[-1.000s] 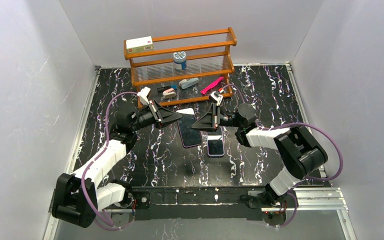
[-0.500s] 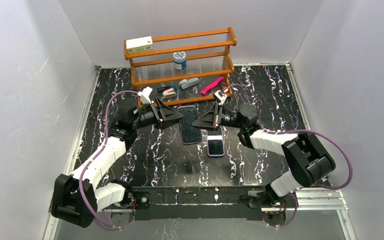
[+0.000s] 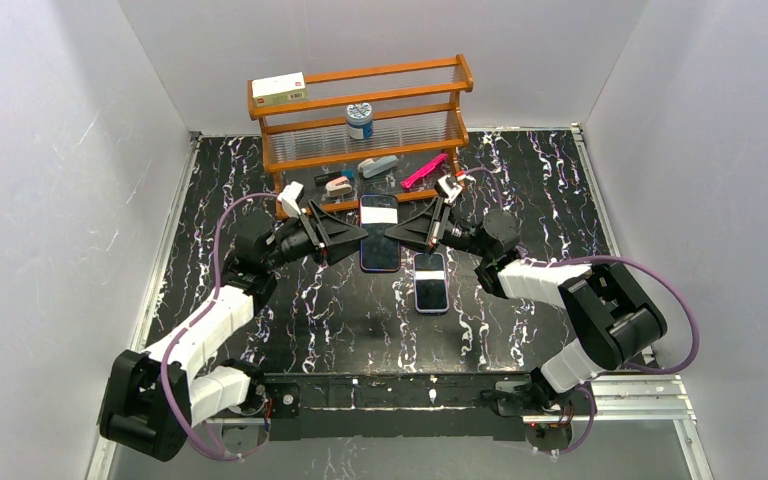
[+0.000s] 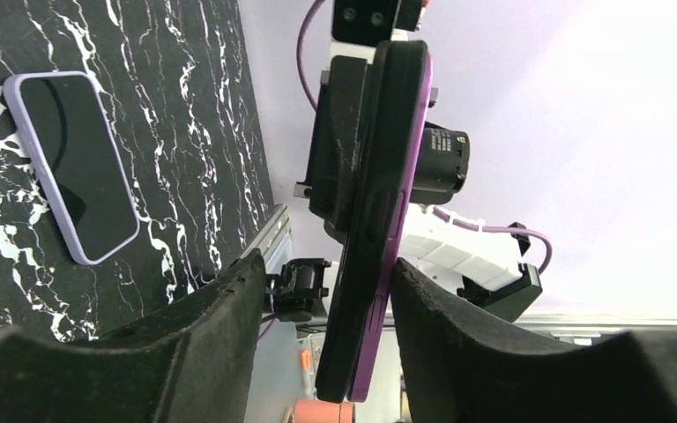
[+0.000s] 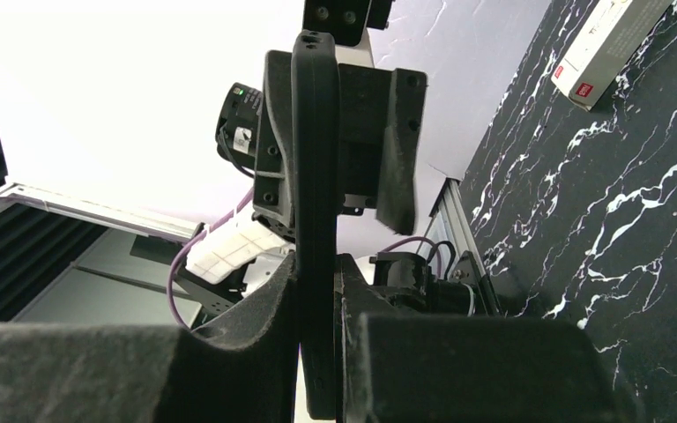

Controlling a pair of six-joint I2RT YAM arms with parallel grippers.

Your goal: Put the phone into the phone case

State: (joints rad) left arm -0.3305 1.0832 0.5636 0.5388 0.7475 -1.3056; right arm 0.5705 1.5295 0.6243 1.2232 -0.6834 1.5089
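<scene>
Left claw [image 4: 324,286] has just gone from pinched to jaws apart. The case [image 4: 377,176] sits between its fingers with a gap on each side, so the left no longer grips it. Right claw [image 5: 316,275] stays clamped on the case's edge and carries it alone. The case seems raised off the counter [image 3: 290,300] and has shifted a little toward the rack [image 3: 360,110]. Another phone lies flat on the counter, screen up, just beside the case on the near side, unmoved. The left is only regripping and is already closing on the held phone and case again. Insertion under way.
</scene>
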